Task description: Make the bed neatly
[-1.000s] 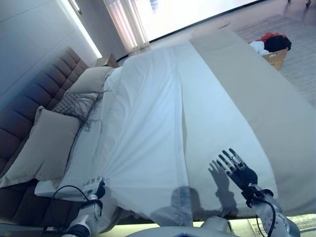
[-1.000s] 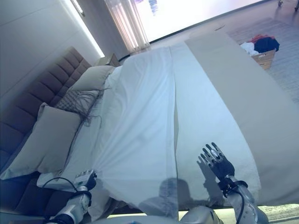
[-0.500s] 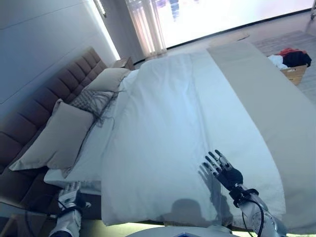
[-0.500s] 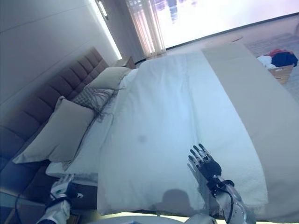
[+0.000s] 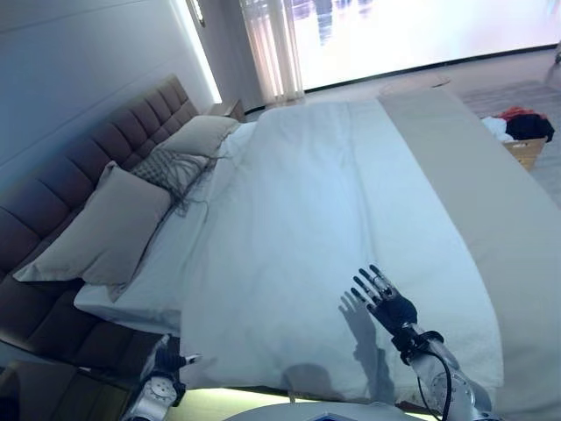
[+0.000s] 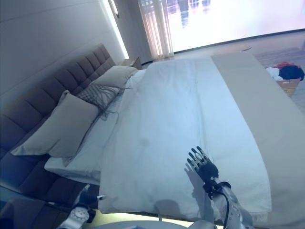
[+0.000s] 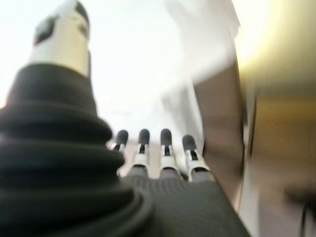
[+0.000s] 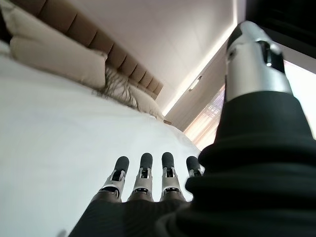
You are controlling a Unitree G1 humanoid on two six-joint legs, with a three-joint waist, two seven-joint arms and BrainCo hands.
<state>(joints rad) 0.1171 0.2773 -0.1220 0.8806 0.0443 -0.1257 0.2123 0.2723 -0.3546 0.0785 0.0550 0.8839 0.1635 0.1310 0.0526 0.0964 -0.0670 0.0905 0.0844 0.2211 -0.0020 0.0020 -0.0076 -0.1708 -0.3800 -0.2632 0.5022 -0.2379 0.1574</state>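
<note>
The white duvet (image 5: 298,219) lies flat over the bed, with a beige runner (image 5: 473,193) across the foot end. Two beige pillows (image 5: 105,228) (image 5: 202,136) and a fringed cushion (image 5: 171,167) lean by the padded headboard (image 5: 79,167). My right hand (image 5: 392,307) is open, fingers spread, just above the duvet near its near edge; its wrist view shows straight fingers (image 8: 143,173) over the white cloth. My left hand (image 5: 165,361) hangs low beside the bed, off the duvet's near corner; its fingers (image 7: 165,148) are straight and hold nothing.
A basket of clothes (image 5: 526,140) stands on the floor beyond the bed's foot end. A nightstand (image 5: 230,107) sits at the far side of the headboard, by a curtain (image 5: 272,53) and a bright window.
My left hand has let go of the duvet's near corner and dropped beside the bed. The long fold in the duvet has flattened. The camera has shifted.
</note>
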